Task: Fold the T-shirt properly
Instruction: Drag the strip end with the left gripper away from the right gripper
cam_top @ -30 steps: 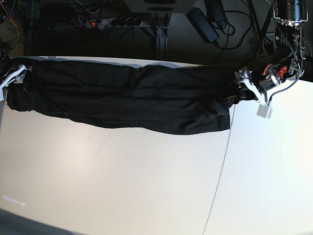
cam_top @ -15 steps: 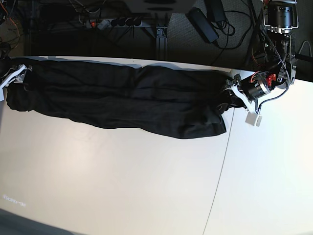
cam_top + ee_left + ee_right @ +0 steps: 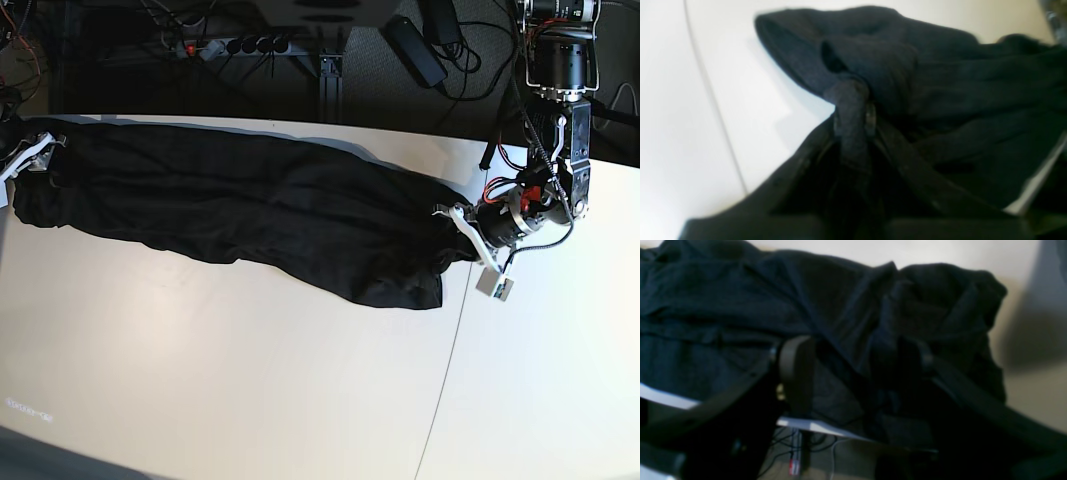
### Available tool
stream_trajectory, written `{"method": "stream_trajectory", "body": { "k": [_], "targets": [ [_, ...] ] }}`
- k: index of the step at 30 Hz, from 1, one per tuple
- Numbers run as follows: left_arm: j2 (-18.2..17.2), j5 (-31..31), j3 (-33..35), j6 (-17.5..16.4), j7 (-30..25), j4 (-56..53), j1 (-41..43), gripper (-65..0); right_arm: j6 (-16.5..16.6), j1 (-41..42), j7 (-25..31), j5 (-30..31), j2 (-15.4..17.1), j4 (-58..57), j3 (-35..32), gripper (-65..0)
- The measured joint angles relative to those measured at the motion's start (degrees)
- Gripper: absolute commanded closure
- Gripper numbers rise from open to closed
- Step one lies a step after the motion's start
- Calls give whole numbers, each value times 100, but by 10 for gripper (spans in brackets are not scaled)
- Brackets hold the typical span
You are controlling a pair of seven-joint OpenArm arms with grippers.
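Two grippers flank the long black thin-fabric T-shirt point(image 3: 240, 215), stretched lengthwise across the white desk point(image 3: 250, 380). At the shirt's one end the left gripper point(image 3: 452, 222) is pinching bunched cloth; at the opposite end the right gripper point(image 3: 35, 150) stands spread over the fabric.

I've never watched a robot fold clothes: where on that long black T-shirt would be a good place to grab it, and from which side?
The T-shirt lies stretched in a long band on the table, so its two short ends are probably best, approached from beyond each end. The left gripper is already pinched on a bunched fold at one end. The right gripper sits at the other end with its jaws open around the cloth.
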Motion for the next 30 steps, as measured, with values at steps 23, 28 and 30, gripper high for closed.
{"method": "stream_trajectory", "body": {
  "k": [23,28,30],
  "targets": [
    [-129,960,284,-2,-1021,-3209,-3193,0,0,643,-24,127,0,4,0,-386],
    [-127,1263,284,0,-1054,-3386,-3838,0,0,643,-24,114,-2,4,0,-386],
    [-142,1298,319,2,-1016,-3388,-4063,0,0,643,-22,118,0,4,0,-386]
  ]
}}
